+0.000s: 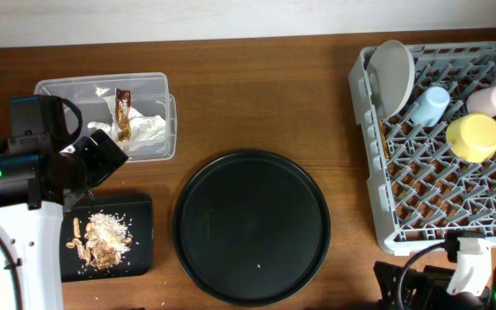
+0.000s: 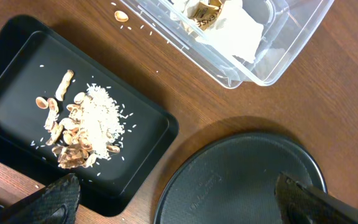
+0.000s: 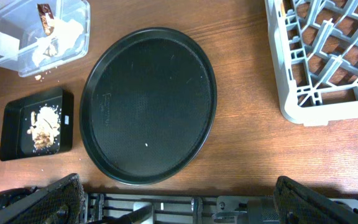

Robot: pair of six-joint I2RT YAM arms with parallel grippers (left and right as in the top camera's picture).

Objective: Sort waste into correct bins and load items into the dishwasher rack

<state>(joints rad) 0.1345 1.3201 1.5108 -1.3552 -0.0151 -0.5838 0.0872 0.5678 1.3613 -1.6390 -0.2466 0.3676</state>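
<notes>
- My left fingers (image 2: 51,199) are wide apart. They hold nothing and touch nothing. They hang over the small black tray (image 1: 140,207).
- My right fingers (image 3: 55,199) are wide apart too, with nothing in them. They hang over the tabletop (image 1: 257,95) near the front edge.
- The napkin (image 1: 149,129) and the wrapper (image 1: 123,112) lie in the clear tub (image 1: 58,89). I think both are very light and squashy, so a pinch on a sticking-up fold would do.
- The food scraps (image 1: 103,237) sit in a pile in the small black tray. They look crumbly and would fall apart in a pinch.
- One loose scrap (image 2: 122,16) lies on the tabletop just beside the clear tub. It looks tiny, light and hard to pinch.
- The plate (image 1: 392,73) leans in a corner of the rack (image 1: 377,198). The blue cup (image 1: 427,105), pink cup (image 1: 491,99) and yellow bowl (image 1: 474,136) are in the rack too.
- I think the cups and bowl are light, hard and a bit slippery. The rim is the best place to hold them.
- I cannot see the chopsticks.
</notes>
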